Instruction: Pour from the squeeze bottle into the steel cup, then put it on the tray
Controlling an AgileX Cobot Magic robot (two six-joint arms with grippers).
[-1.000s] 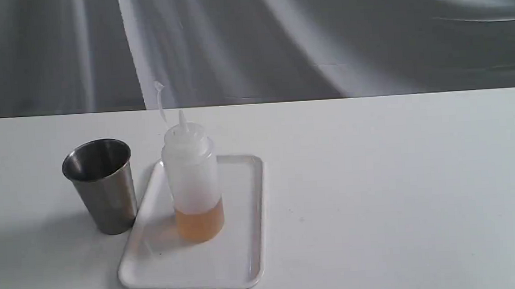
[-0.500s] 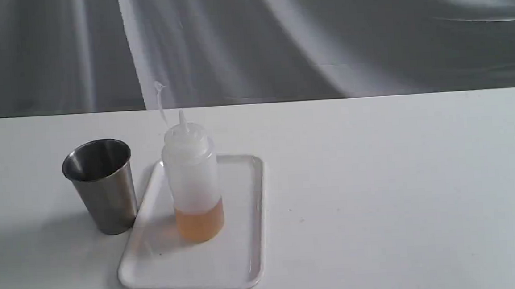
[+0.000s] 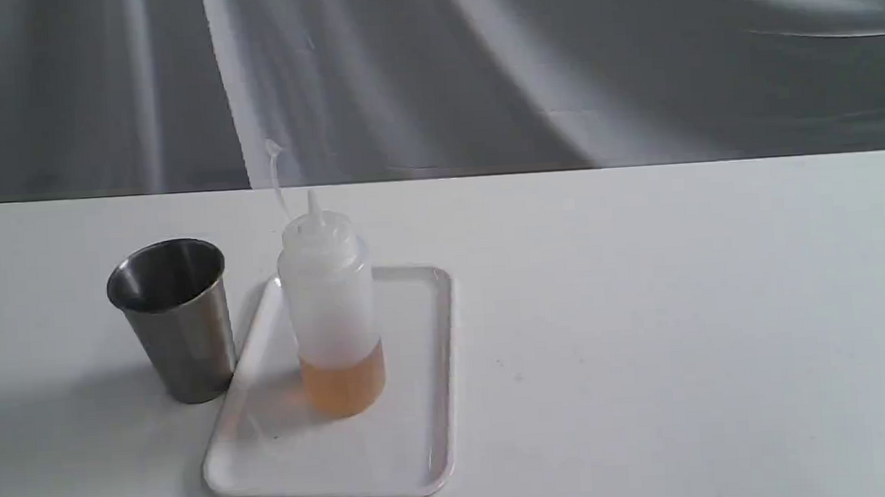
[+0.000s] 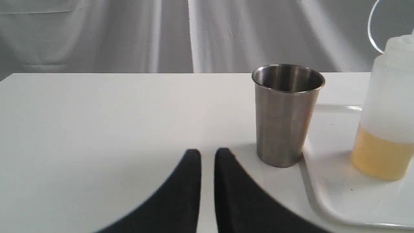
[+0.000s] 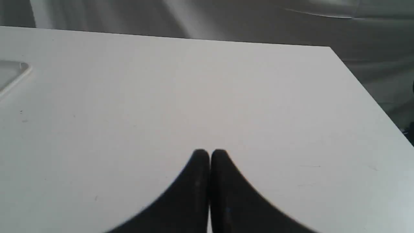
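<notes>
Bottle work looks finished or unstarted: the squeeze bottle stands upright on the tray, the steel cup just beside the tray. Left gripper nearly clenched, empty; right gripper clenched, empty, well apart. Next: grasp the bottle, if pouring remains.

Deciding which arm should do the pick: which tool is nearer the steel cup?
Left. The left tool sits just short of the cup, to one side; the right tool faces bare table, no cup in view.
</notes>
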